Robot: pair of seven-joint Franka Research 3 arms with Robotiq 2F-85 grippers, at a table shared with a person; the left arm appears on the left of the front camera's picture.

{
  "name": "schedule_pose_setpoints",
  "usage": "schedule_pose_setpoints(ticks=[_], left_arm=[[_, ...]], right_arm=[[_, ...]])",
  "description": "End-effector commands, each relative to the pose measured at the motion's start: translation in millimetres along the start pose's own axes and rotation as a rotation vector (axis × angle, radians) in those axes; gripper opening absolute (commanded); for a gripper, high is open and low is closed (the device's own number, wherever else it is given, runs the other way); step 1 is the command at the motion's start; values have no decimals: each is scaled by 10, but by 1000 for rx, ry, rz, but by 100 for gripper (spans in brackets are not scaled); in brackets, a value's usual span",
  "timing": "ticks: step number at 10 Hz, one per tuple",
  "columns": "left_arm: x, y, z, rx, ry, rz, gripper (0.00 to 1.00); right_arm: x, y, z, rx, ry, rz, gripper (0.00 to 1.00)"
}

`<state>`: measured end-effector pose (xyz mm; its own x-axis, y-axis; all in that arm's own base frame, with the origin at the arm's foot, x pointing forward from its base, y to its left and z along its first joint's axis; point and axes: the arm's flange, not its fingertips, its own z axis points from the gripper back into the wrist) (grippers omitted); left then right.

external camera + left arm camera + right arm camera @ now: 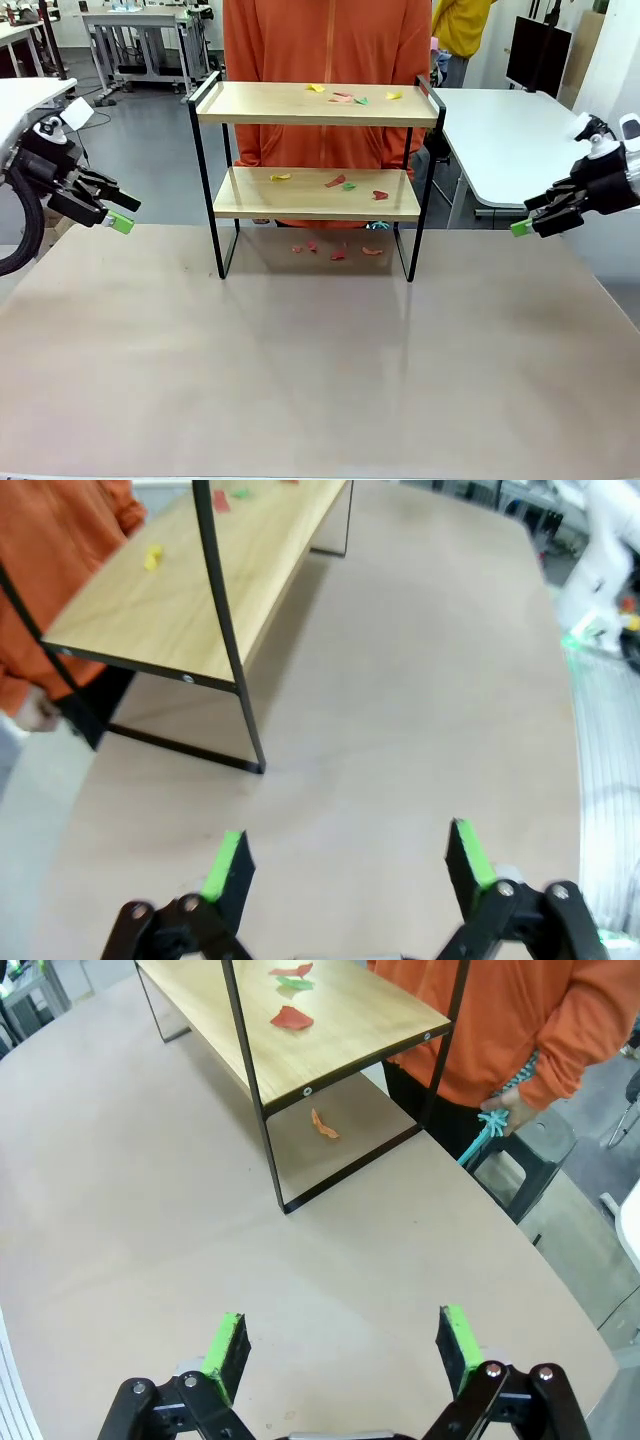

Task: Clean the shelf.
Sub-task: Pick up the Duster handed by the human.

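At the far middle of the table point(320, 350) stands the shelf point(300, 105), upright on its black frame, with both wood boards level.

Coloured scraps lie at three levels:
- Yellow, pink and green scraps point(345, 98) lie on the top board, mostly right of centre.
- Yellow, red and green scraps point(340, 182) lie on the lower board.
- Red and orange scraps point(335, 250) lie on the table under the shelf, between its legs.

The left tool point(118, 215) hangs above the left side of the table, well apart from the shelf. Its fingers stand wide apart, with nothing between the green pads point(225, 865).

The right tool point(525, 222) hangs above the right side of the table, also well apart from the shelf. Its fingers stand wide apart and hold nothing.

A person in an orange top point(330, 40) stands just behind the shelf at the far side. In the right wrist view, one hand point(515, 1110) holds a teal cord point(480, 1135) beside the far right leg of the shelf.
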<state>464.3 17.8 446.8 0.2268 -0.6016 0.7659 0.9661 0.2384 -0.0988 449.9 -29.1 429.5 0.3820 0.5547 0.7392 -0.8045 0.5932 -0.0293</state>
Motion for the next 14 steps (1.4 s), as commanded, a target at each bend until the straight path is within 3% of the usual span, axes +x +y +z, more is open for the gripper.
schedule_pose_setpoints(ticks=[1, 3, 4, 5, 7, 11, 14], left_arm=[[61, -94, 36, -5, 7, 13, 100], [41, -25, 13, 4, 7, 2, 100], [16, 318, 45, -18, -42, 43, 100], [-112, 649, 73, -27, -95, 94, 100], [-400, 1035, 108, -42, -216, 67, 100], [-913, 1389, 106, -106, -399, -57, 100], [-1034, 1286, 45, -184, -528, -187, 100]], right_arm=[[12, 33, 41, -3, -6, 9, 100], [12, 33, 41, -3, -6, 9, 100], [48, 49, 27, -4, 6, -13, 100], [-18, -308, -56, 33, -26, -28, 100], [-294, -722, -203, 115, -185, 27, 100], [-831, -1284, -625, 175, -354, 195, 100], [-893, -1279, -683, 224, -414, 255, 100]])
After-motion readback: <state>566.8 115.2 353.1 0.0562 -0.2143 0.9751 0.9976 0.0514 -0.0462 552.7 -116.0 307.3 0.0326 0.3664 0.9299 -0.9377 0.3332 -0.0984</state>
